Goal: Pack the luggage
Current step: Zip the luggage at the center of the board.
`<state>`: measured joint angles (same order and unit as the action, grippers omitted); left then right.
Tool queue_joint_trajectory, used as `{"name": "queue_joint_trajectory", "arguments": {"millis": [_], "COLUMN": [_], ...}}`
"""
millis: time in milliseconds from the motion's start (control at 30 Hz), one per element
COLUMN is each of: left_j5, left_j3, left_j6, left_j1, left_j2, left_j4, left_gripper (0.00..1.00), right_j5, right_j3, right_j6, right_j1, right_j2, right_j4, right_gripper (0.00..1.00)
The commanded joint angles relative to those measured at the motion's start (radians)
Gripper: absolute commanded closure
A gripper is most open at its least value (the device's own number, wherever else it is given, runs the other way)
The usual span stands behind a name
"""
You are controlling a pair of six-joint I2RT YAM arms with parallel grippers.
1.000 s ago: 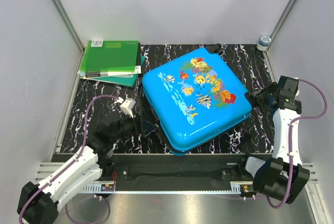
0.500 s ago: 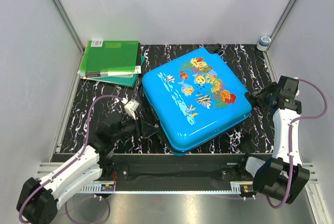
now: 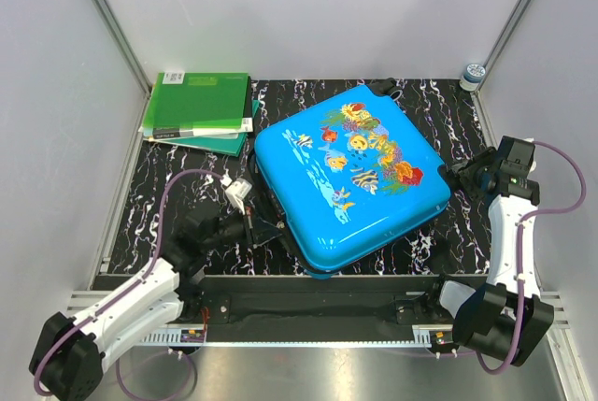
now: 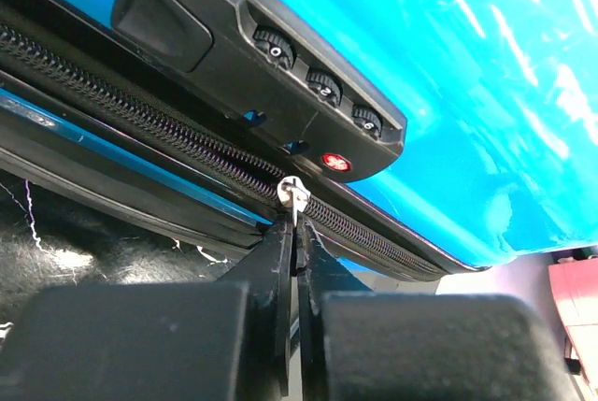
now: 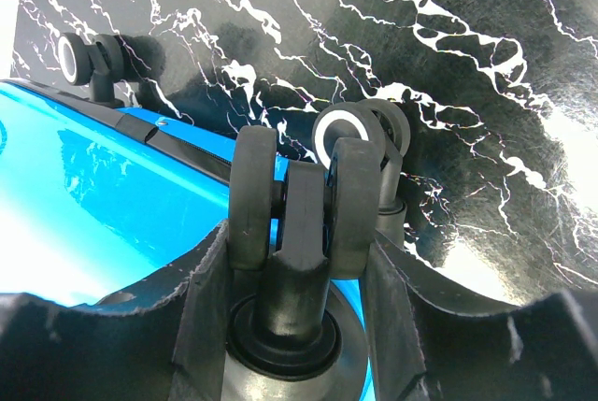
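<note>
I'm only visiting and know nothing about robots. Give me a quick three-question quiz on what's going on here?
1. True or false: the green folders lie inside the luggage.
2. What does the left tool pinch? A) zipper pull B) lock dial C) handle
3. Fill in: the right tool straddles one black ____ of the luggage.
Key: 1 false, they lie beside it. 2 A. 3 wheel.
</note>
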<state>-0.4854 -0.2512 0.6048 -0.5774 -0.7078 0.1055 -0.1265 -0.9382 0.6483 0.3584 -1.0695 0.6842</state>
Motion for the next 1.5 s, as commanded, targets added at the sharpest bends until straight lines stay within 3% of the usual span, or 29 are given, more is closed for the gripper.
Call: {"name": "queue_joint_trajectory", "arguments": {"millis": [0, 233, 667, 1200, 1467], "left_j5": [0.103, 0.369, 0.657, 0.613, 0.573], "left_j3": [-0.022, -0.076, -0.18, -0.279, -0.322], "left_j6": [-0.048, -0.071, -0.088, -0.132, -0.138], "left_j1": [-0.004, -0.004, 0.03, 0.304, 0.387], "left_j2": [0.028, 0.087, -0.036, -0.192, -0.271], "left_j4": [-0.044, -0.237, -0.277, -0.21, -0.138], "left_gripper": [1.0, 1.0, 1.0, 1.0, 1.0], "right_j5": [-0.042, -0.032, -0.03, -0.032, -0.028], "right_j3": [-0.004, -0.016, -0.03, -0.04, -0.039], "right_j6": [-0.125, -0.133, -0.148, -0.154, -0.164], "right_j1": [-0.004, -0.004, -0.004, -0.004, -0.004], "right_j2": [0.031, 0.034, 0.036, 0.042, 0.043], "right_j4": [-0.057, -0.046, -0.037, -0.026, -0.025], "right_gripper": [1.0, 1.0, 1.0, 1.0, 1.0]}}
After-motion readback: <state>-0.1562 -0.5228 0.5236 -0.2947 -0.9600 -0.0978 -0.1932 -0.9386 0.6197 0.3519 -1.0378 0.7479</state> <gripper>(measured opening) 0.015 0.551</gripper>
